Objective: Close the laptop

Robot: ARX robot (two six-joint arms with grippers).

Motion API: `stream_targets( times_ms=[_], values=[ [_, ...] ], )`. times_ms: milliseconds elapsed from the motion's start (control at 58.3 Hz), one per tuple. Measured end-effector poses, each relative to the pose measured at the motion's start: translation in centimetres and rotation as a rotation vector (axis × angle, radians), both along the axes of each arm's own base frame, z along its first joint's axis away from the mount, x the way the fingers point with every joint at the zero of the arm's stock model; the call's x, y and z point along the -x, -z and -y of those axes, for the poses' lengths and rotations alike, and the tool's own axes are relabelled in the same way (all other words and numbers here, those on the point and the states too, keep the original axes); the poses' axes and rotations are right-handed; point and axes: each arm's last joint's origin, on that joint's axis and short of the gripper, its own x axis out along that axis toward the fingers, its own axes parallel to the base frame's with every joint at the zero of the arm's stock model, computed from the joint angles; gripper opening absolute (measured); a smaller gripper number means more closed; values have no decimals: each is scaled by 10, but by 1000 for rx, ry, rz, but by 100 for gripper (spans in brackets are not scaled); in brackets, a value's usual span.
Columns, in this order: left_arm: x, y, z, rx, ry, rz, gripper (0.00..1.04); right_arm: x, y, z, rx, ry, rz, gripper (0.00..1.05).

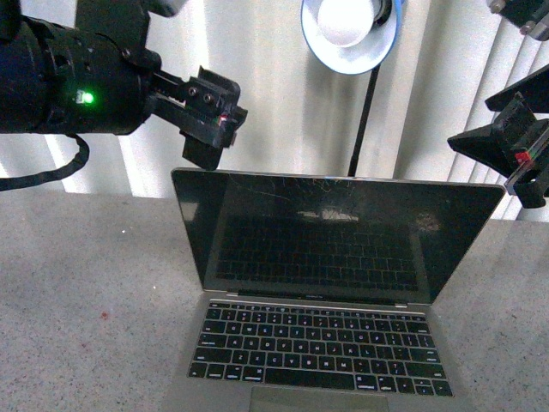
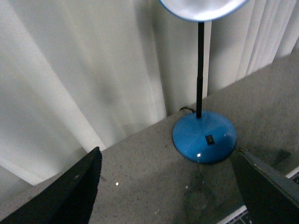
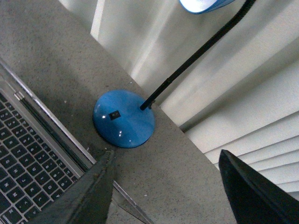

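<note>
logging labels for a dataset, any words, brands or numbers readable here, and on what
None legible.
laptop bezel under the screen: a small mark, too blurred to read.
laptop keys: legends too small to read.
desk lamp base switch: marking too small to read.

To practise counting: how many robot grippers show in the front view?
2. The left gripper is above the laptop, at its left lid corner; the right gripper by the right corner, partly cropped.
</note>
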Motion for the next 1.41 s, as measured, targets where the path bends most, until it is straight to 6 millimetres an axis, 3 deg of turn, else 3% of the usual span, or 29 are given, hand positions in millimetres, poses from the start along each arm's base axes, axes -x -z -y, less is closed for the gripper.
stream_targets(
  times_ms=[274, 395, 909, 1407],
  values=[
    [-7, -3, 21, -117, 35, -18, 24, -10, -1, -2, 59, -72, -8, 3],
    [-11, -5, 27, -146, 36, -5, 3, -10, 1, -3, 65, -109, -39, 3],
    [-10, 17, 49, -222, 140, -33, 4, -12, 16, -5, 177, -187, -84, 3],
    [-5, 19, 52, -259, 203, -41, 4, -13, 22, -5, 202, -219, -98, 3]
  ],
)
